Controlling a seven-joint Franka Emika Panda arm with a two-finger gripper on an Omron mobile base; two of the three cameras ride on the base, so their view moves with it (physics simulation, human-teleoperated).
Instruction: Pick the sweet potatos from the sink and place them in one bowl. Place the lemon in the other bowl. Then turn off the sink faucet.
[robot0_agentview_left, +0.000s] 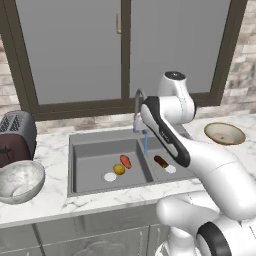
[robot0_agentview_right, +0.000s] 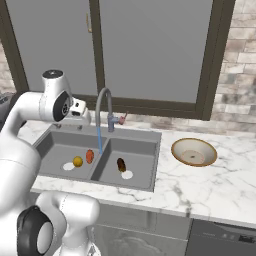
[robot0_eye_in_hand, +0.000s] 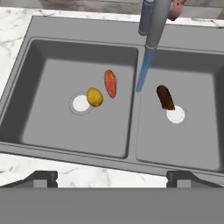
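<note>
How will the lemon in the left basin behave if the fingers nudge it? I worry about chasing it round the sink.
The lemon looks round and smooth, so it will probably roll on the flat floor of the sink. It lies beside the drain and near the orange-red sweet potato, which might stop it. It probably stays firm when gripped.

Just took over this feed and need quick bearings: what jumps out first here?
A blue stream of water runs from the tap down onto the divider of the double sink. In the left basin a lemon lies beside an orange-red sweet potato; a dark sweet potato lies in the right one. The open claw hangs above, holding nothing.
</note>
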